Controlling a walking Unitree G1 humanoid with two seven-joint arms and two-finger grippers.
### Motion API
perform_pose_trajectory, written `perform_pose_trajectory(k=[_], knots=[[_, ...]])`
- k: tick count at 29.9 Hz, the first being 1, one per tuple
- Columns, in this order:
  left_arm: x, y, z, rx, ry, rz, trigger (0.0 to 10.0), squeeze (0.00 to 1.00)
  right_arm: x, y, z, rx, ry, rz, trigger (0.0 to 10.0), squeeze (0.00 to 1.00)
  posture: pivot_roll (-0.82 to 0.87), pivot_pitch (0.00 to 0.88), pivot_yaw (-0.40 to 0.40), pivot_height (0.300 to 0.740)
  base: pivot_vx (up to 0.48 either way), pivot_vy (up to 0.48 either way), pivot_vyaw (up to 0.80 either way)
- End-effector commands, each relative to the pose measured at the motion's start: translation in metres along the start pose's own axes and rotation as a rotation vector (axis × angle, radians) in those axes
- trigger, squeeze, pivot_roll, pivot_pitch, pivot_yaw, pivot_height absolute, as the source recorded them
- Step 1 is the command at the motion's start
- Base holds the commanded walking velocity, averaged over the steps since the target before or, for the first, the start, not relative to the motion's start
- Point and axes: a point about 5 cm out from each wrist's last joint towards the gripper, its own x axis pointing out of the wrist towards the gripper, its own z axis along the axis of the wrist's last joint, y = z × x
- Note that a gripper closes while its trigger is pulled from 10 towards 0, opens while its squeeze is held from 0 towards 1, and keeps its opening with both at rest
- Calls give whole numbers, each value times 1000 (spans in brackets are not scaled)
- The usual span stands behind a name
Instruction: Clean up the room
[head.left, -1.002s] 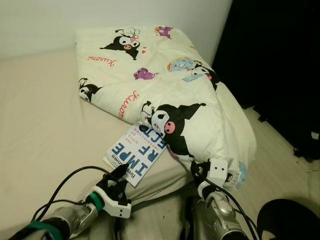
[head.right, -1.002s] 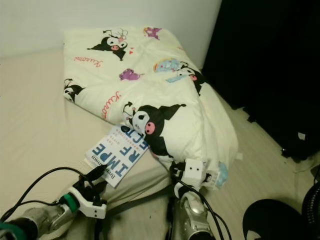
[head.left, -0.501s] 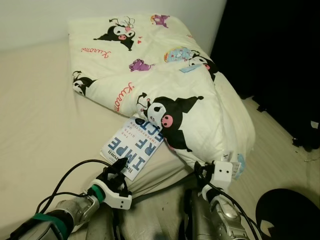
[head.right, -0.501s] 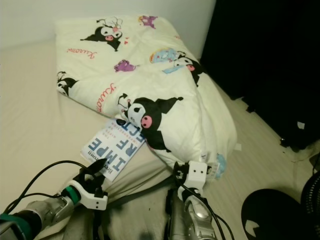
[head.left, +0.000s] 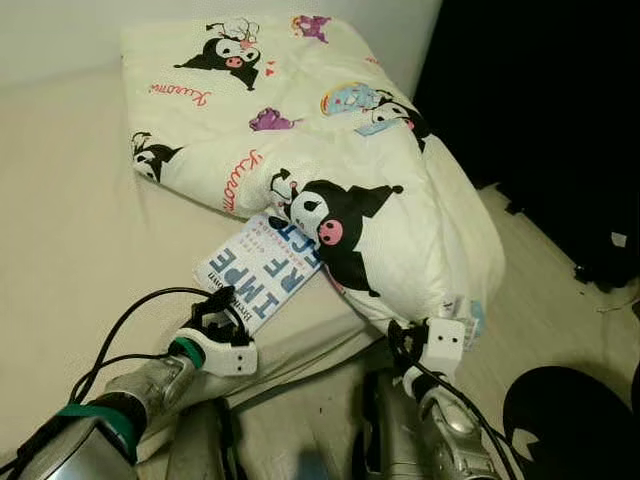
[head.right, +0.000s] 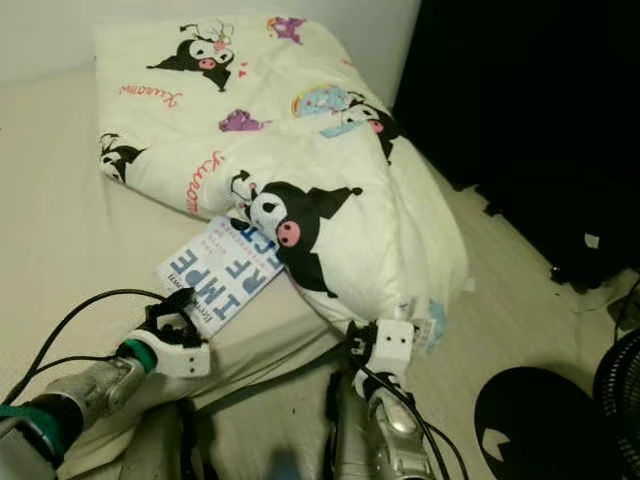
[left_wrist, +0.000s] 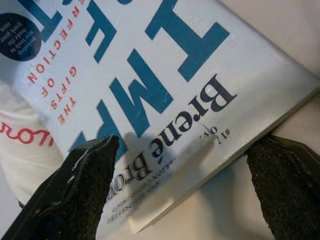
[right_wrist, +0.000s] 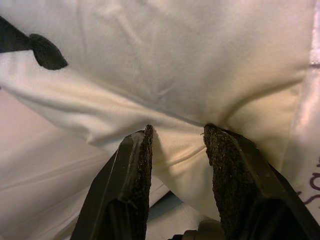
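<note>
Book (head.left: 256, 272) is lying on the bed (head.left: 70, 230), partly under the quilt (head.left: 330, 170). Left gripper (left_wrist: 180, 185), jaws apart, is straddling the book's corner; right gripper (right_wrist: 176, 150), jaws apart, is touching the quilt's fold.

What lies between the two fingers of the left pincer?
In the left wrist view, the corner of the white paperback book with blue letters lies between the open left pincer's fingers, on the beige bedsheet.

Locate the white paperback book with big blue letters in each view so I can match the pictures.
Left eye view: white paperback book with blue letters, centre-left on the bed, just beyond the left hand.
Right eye view: same spot.
Left wrist view: its corner between the open black fingers.
Right wrist view: not there.
Shared landmark: the cream cartoon-print quilt overlapping its far end.
</note>
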Motion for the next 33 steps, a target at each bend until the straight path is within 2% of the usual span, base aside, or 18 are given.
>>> perform_pose_trajectory(k=[1,4,6,10,12,14,16,17,19,23,28,31,32,33], knots=[[-12,-27,7,29,-52,-116,10000,0,-5,-2,-9,18,38,-21,10000,0,-133,215,39,585,0,0,0],[-15,-30,7,100,-86,-114,10000,0,-6,-1,-10,18,47,-15,10000,0,-127,217,33,585,0,0,0],[-21,-40,11,43,-119,-200,10000,0,-5,2,-10,13,51,-4,10000,0,-128,216,32,585,0,0,0],[-25,-46,13,0,-143,-255,10000,0,-5,3,-10,11,51,0,10000,0,-128,213,33,585,0,0,0],[-24,-42,10,92,-149,-206,10000,0,-4,1,-9,11,51,-3,10000,0,-125,211,34,585,0,0,0],[-24,-42,10,92,-149,-206,10000,0,-4,1,-9,11,51,-3,10000,0,-125,211,34,585,0,0,0],[-17,-30,3,209,-107,-89,10000,0,-4,0,-8,8,51,-2,10000,0,-131,212,30,585,0,0,0],[-17,-30,3,209,-107,-89,10000,0,-4,0,-8,8,51,-2,10000,0,-131,212,30,585,0,0,0],[-11,-16,-2,281,-73,0,10000,0,-3,1,-8,4,50,0,10000,0,-131,212,30,585,0,0,0],[-5,-1,1,370,-134,104,10000,0,-3,1,-5,0,44,1,10000,0,-161,209,34,585,0,0,0],[1,9,2,405,-139,140,10000,0,-4,0,-3,-6,36,3,10000,0,-196,220,30,585,0,0,0],[7,22,-1,416,-102,184,10000,0,-8,-5,-3,-16,37,-3,10000,0,-208,225,25,585,0,0,0],[9,28,-1,415,-94,210,8902,0,-9,-7,-4,-18,39,-6,10000,0,-209,228,21,585,0,0,0],[9,28,-1,415,-94,210,8902,0,-9,-7,-4,-18,39,-6,10000,0,-209,228,21,585,0,0,0]])
